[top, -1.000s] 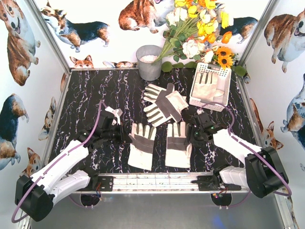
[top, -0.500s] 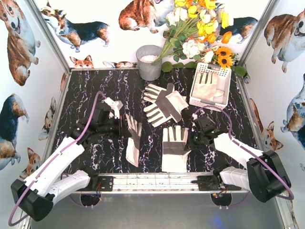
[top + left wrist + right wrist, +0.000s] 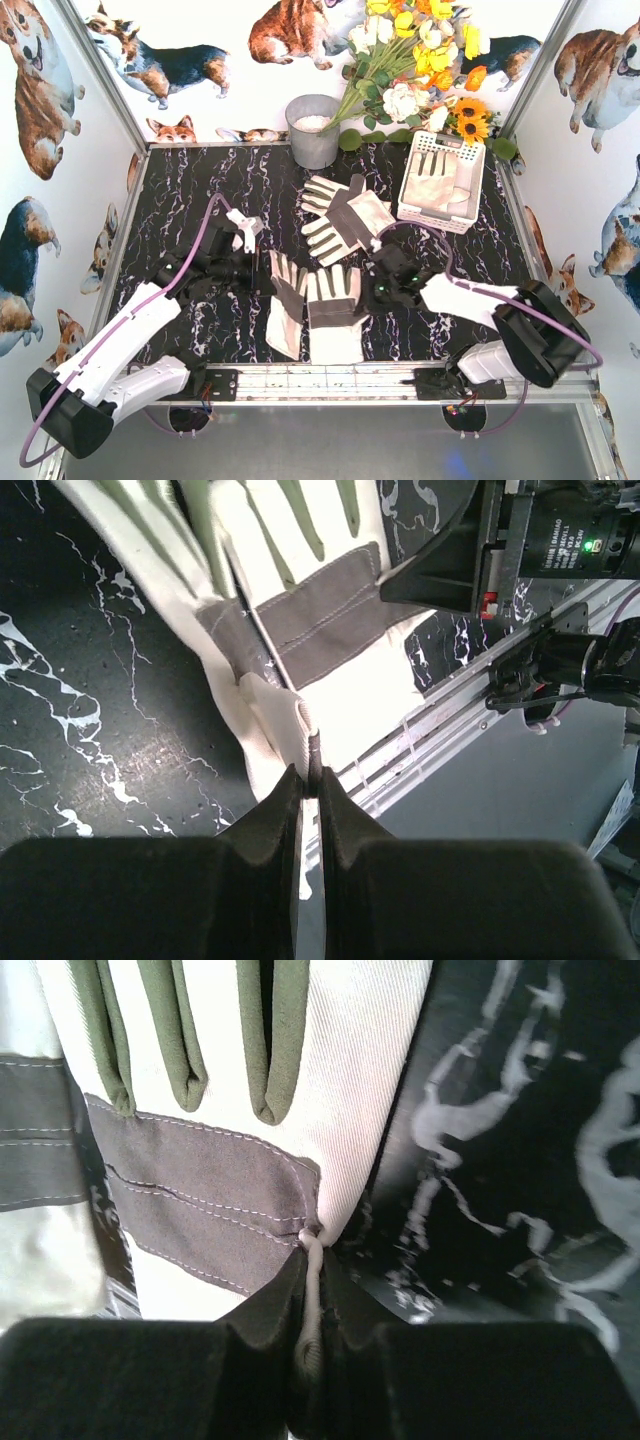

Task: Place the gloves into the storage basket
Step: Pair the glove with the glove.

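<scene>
- Two cream-white fabric work gloves (image 3: 335,312): likely soft, light, limp; best pinched at an edge.
- Left gripper (image 3: 310,772), right gripper (image 3: 312,1248): each clamped on one glove.

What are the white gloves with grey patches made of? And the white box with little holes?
The cream-white gloves with grey patches look like woven cloth: fine diagonal ribs and stitched seams show close up. The patches seem matte suede or thicker fabric; I cannot tell which. The white perforated basket looks like smooth moulded plastic, with even rows of holes.
</scene>
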You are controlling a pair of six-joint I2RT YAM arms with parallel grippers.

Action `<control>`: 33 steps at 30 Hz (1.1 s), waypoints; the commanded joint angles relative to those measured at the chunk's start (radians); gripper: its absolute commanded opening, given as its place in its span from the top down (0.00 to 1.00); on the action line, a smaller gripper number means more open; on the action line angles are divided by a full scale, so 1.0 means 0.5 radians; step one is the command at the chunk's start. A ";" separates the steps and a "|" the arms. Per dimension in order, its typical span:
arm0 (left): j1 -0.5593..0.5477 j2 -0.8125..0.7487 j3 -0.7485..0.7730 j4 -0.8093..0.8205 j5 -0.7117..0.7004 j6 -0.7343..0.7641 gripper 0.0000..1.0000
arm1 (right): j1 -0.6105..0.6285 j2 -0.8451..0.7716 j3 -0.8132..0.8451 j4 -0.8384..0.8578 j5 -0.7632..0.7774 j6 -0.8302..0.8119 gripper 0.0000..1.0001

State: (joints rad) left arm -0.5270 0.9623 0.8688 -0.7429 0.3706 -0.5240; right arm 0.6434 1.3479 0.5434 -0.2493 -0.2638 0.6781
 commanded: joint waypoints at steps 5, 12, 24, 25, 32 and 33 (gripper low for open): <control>-0.039 -0.015 -0.081 0.152 0.049 -0.081 1.00 | 0.168 0.217 0.175 0.233 0.163 0.230 0.94; -0.170 0.090 -0.209 0.680 0.093 -0.309 1.00 | 0.224 0.317 0.136 0.403 0.089 0.305 0.93; -0.445 0.482 -0.317 1.172 -0.062 -0.498 1.00 | 0.228 0.332 0.104 0.507 0.074 0.315 0.89; -0.456 0.497 -0.346 1.231 -0.072 -0.543 1.00 | 0.226 0.333 0.104 0.507 0.075 0.317 0.88; -0.561 0.598 -0.459 1.502 -0.233 -0.756 1.00 | 0.226 0.339 0.107 0.518 0.070 0.313 0.84; -0.569 0.610 -0.471 1.545 -0.253 -0.789 1.00 | 0.226 0.334 0.107 0.519 0.070 0.311 0.83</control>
State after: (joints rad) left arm -0.7887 1.2507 0.6456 -0.0967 0.3019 -0.8436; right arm 0.7517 1.5085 0.6041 -0.0273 -0.2501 0.8406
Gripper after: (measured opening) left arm 0.012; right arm 0.159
